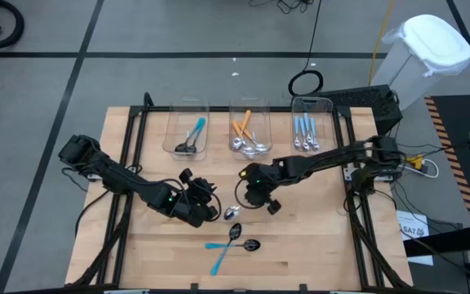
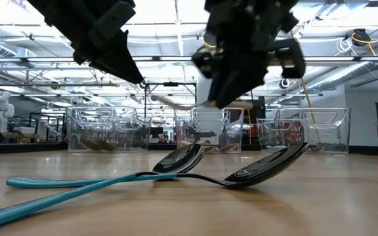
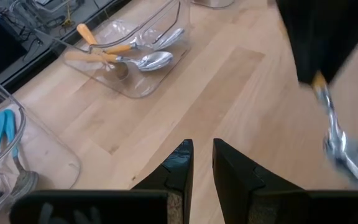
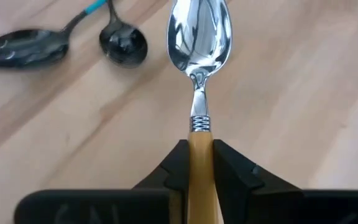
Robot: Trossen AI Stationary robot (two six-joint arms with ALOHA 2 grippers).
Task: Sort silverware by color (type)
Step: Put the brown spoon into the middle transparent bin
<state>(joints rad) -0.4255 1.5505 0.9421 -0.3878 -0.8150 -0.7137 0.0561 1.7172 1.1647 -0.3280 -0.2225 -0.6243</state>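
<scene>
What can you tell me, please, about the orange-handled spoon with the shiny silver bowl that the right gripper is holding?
The orange-handled spoon with the shiny silver bowl has a smooth, plastic-looking orange handle, a ribbed metal collar and a polished, mirror-like bowl. The right gripper is shut on its handle, with a finger on each side, and the bowl points away from the wrist. It is over bare wooden table, near two black-bowled spoons.

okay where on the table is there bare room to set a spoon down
Bare wood shows on the table right of the two teal spoons, and left of the left gripper. Crowded: the three bins and the middle, where the right gripper holds the orange spoon.
</scene>
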